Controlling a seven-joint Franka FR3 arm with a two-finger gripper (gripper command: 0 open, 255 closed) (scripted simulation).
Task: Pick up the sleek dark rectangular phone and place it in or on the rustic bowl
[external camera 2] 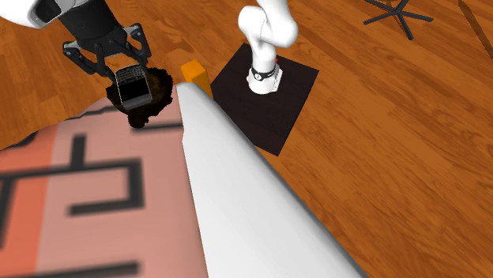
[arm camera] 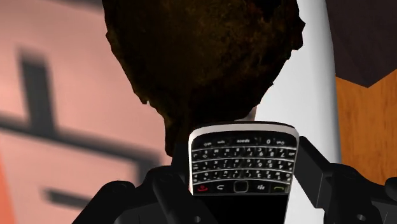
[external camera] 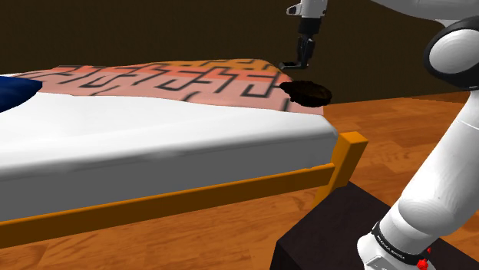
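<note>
Several key rows (arm camera: 243, 157) on wrist-view phone (arm camera: 243, 191)

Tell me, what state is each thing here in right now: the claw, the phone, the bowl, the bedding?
Gripper: shut on the phone, raised just above the bowl.
Phone: clasped in the gripper, off the bed, keypad showing.
Bowl: sitting on the corner of the bed, phone not in it yet.
Blanket: spread flat over the bed.
Pillow: lying on the bed.
</note>
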